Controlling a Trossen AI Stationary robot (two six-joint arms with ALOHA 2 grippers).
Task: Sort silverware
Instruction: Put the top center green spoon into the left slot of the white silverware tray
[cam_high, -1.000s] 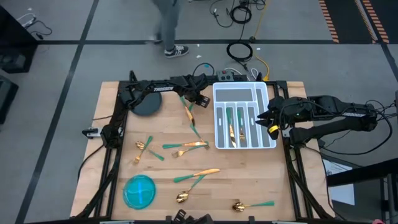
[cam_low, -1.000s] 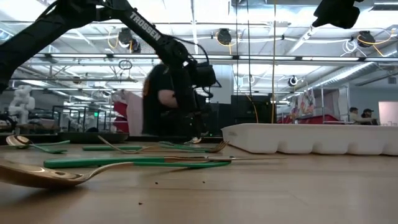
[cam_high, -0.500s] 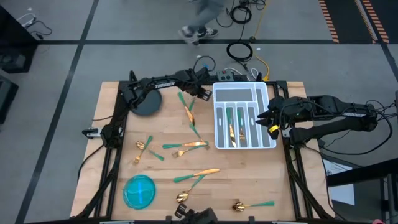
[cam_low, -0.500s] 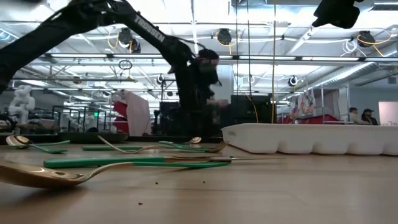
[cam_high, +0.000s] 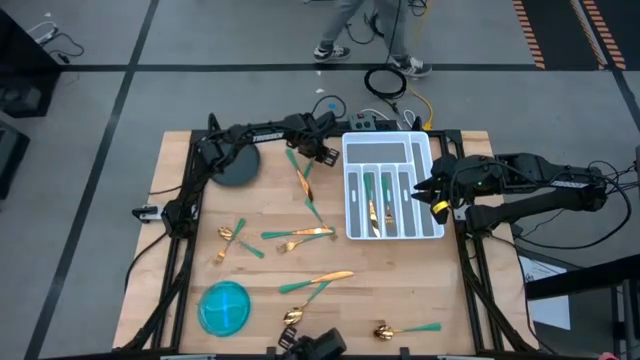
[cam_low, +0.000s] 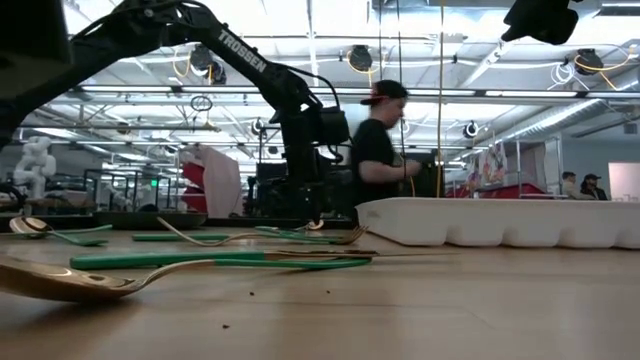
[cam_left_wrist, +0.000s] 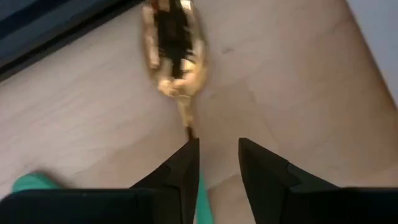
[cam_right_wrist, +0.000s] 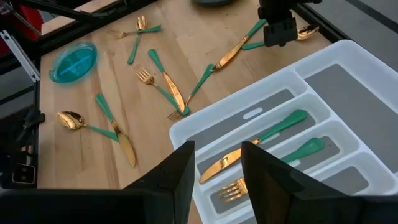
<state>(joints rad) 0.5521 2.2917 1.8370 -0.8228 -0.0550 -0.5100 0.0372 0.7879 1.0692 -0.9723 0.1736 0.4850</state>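
While a person (cam_low: 378, 150) is walking through the room behind the wooden table (cam_high: 400, 290), the left gripper (cam_high: 318, 150) is hanging over a spoon (cam_left_wrist: 173, 56) near the far edge, fingers slightly spread astride its teal handle. The right gripper (cam_high: 425, 192) is waiting parted beside the white tray (cam_high: 432, 150), which is holding some silverware (cam_high: 375, 200); more pieces are lying scattered near the blue bowl (cam_high: 225, 306).
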